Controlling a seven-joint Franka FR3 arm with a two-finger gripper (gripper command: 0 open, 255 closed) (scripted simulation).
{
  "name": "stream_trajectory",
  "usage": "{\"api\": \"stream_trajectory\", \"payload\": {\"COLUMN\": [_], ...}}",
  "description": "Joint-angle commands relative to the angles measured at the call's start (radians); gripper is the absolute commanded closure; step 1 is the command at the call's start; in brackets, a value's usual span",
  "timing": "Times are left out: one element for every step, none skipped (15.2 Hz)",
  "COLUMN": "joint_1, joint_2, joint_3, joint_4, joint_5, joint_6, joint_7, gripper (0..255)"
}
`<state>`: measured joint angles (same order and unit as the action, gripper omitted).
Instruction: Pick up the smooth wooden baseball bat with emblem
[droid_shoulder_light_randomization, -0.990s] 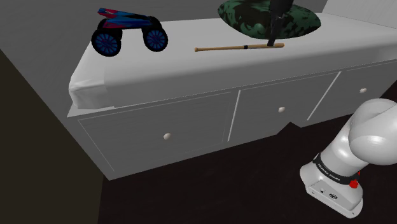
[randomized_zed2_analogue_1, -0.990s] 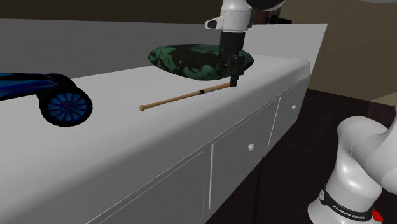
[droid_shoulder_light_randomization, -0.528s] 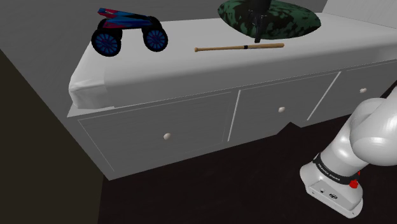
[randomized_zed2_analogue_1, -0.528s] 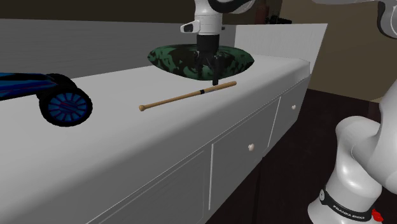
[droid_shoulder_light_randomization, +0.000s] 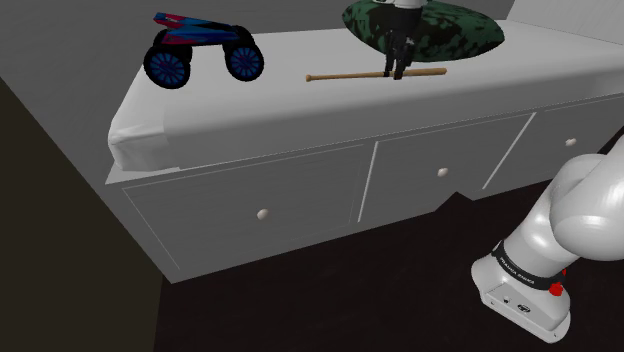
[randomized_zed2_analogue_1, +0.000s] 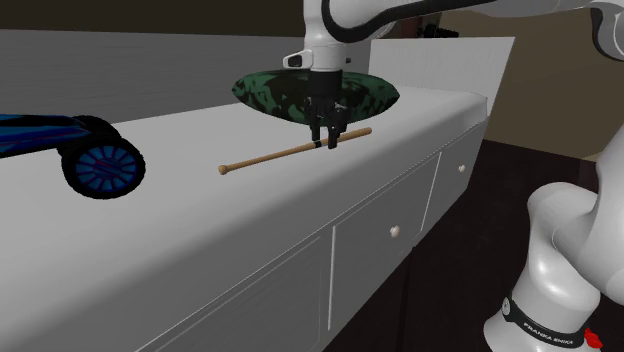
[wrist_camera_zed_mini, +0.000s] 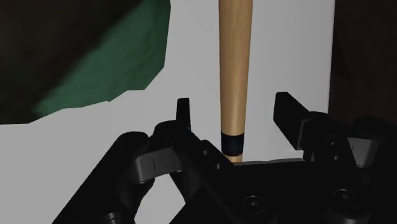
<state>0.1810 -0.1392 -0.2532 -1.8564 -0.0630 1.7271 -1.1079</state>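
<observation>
A slim tan wooden baseball bat (droid_shoulder_light_randomization: 350, 75) (randomized_zed2_analogue_1: 275, 154) (wrist_camera_zed_mini: 234, 70) with a black band lies on the white dresser top (droid_shoulder_light_randomization: 300, 105). My black gripper (droid_shoulder_light_randomization: 396, 72) (randomized_zed2_analogue_1: 325, 141) (wrist_camera_zed_mini: 234, 114) points straight down over the bat at its black band. The fingers (wrist_camera_zed_mini: 183, 116) stand apart on either side of the bat, open, and neither one touches the wood.
A dark green camouflage cushion (droid_shoulder_light_randomization: 450, 30) (randomized_zed2_analogue_1: 270, 90) (wrist_camera_zed_mini: 76, 57) lies just behind the bat. A blue and red wheeled toy (droid_shoulder_light_randomization: 200, 50) (randomized_zed2_analogue_1: 80, 150) stands toward the dresser's left end. The dresser's front edge and drawers (droid_shoulder_light_randomization: 440, 170) drop to a dark floor.
The gripper has moved along the bat from its thick end toward the black band, then come down so that the fingers straddle the bat. The bat has not moved.
</observation>
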Motion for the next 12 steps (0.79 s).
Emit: {"api": "stream_trajectory", "payload": {"joint_1": [0.0,0.0,0.0,0.0,0.0,0.0,0.0,0.0,0.0,0.0,0.0,0.0], "joint_2": [-0.001,-0.002,-0.001,-0.002,-0.002,-0.002,-0.002,-0.002,0.0,0.001,0.002,0.004], "joint_3": [0.0,0.0,0.0,0.0,0.0,0.0,0.0,0.0,0.0,0.0,0.0,0.0], "joint_4": [-0.004,-0.005,-0.005,-0.005,-0.005,-0.005,-0.005,-0.005,-0.003,0.012,0.026,0.042], "joint_5": [0.0,0.0,0.0,0.0,0.0,0.0,0.0,0.0,0.0,0.0,0.001,0.001], "joint_6": [0.003,0.003,0.004,0.004,0.004,0.004,0.004,0.004,0.003,-0.01,-0.024,-0.038], "joint_7": [0.001,0.001,0.001,0.001,0.001,0.001,0.001,0.001,0.0,-0.001,-0.001,-0.002], "gripper": [255,255,255,255,255,255,255,255,255,255,255,255]}}
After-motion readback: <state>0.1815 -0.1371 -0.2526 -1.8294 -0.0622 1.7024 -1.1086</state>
